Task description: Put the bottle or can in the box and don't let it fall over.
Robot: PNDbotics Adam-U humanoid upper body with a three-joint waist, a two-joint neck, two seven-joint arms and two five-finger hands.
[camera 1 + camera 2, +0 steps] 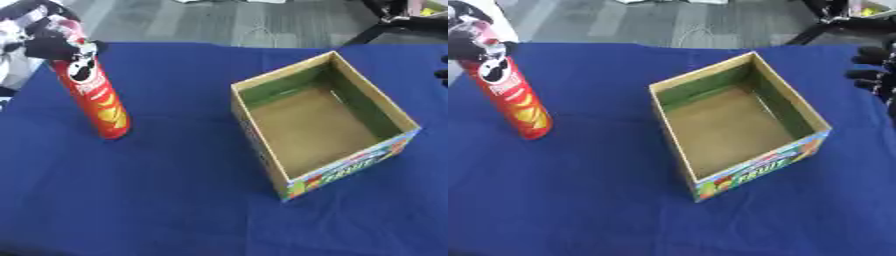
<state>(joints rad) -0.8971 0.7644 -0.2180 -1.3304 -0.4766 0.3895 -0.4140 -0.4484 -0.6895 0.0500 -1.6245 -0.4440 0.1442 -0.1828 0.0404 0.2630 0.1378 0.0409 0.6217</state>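
Over on the far left, the robot's left hand (54, 39) was wrapped around the top of a tall red can (94, 95) — the fingers (44, 47) curled about its upper end, just below the lid. The can stood with its base on the blue cloth (157, 200) of the tabletop, leaning a little, its top tipped toward the far left and its foot nearer to me. White lettering ran down its side, with yellow shapes printed lower down.

To the right of it, well apart, sat the cardboard box (741, 127), open at the top and lying at an angle to the tabletop's edge. Nothing lay inside; I could see its plain brown floor and a green lining on the far inner walls. The near outer wall was brightly printed, and the word "FRUIT" could be read there in the right eye view.

At the right edge, only the right eye view showed much of the right hand (877, 72) — dark fingers reaching in from the side over the cloth, beyond the box's far right corner and touching nothing. They looked relaxed rather than clenched. Beyond the tabletop lay grey flooring.
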